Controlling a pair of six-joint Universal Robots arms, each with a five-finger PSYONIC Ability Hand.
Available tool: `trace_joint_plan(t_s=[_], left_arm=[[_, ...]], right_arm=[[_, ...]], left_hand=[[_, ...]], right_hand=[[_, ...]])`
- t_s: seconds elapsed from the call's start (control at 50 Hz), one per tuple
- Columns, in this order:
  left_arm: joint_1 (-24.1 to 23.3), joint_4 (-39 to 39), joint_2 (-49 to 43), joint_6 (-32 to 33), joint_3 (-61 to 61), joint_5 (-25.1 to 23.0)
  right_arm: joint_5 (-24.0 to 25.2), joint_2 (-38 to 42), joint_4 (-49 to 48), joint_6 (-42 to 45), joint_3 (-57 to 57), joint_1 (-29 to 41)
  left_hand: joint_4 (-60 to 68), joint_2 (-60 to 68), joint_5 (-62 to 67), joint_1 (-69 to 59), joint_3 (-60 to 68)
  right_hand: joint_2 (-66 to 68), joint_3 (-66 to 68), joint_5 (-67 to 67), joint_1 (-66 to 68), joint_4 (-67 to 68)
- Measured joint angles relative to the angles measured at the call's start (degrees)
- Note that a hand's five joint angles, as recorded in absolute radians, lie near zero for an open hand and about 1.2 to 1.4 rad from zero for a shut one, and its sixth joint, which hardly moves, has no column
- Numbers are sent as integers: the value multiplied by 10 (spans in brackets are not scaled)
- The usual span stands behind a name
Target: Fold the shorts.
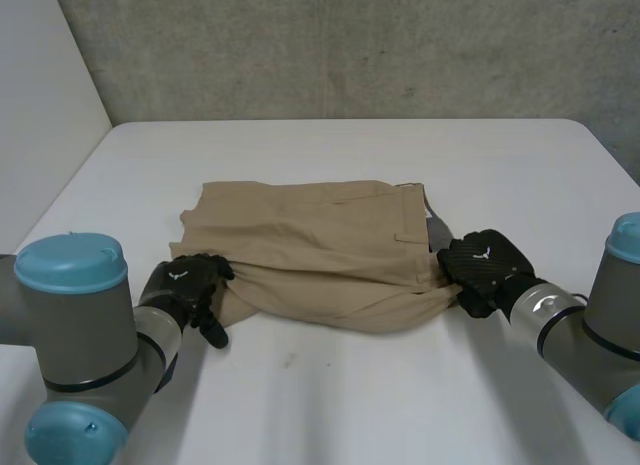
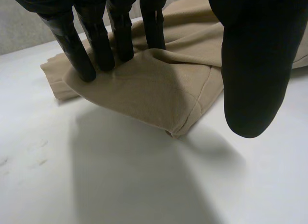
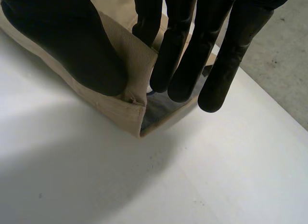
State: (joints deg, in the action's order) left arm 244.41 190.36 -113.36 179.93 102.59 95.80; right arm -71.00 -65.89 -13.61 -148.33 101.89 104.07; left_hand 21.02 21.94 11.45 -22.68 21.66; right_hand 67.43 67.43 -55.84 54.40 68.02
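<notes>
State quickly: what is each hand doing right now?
Left hand: open, straight fingers touching a corner of the shorts, thumb clear.
Right hand: shut on the shorts' corner, pinched between thumb and fingers.

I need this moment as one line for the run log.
shorts: tan, on white table | left hand: straight fingers on leg corner | right hand: pinches waistband corner

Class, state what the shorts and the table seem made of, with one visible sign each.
The shorts: tan woven cloth, probably cotton twill, matte; fine ribbed weave and stitched hems show. The table: smooth white, perhaps laminate; soft sheen.
</notes>
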Motion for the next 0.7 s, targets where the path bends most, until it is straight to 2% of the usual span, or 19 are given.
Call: trace_joint_plan(t_s=[0.16,0.36,0.56,0.58,0.64,0.7], left_arm=[[4,30,-4,17,2,0],[17,74,-18,52,6,0],[20,105,-38,59,-1,-3],[20,108,-40,59,-2,-5],[20,113,-42,59,-4,-10],[21,113,-36,59,-3,-19]], right_arm=[[-1,-4,10,-27,-4,-4],[-1,-4,22,-30,-4,1],[-16,-4,21,-29,-7,3],[-20,-4,21,-29,-7,4],[-32,-4,21,-29,-10,4],[-43,-6,24,-29,-14,4]], left_hand=[[50,38,47,-15,43],[124,110,117,-105,115],[219,213,208,-210,215],[303,294,292,-298,294],[419,411,405,-404,408],[470,461,433,-418,459]], right_hand=[[0,0,0,0,0],[0,0,0,0,0],[0,0,0,0,0],[0,0,0,0,0],[0,0,0,0,0],[0,0,0,0,0]])
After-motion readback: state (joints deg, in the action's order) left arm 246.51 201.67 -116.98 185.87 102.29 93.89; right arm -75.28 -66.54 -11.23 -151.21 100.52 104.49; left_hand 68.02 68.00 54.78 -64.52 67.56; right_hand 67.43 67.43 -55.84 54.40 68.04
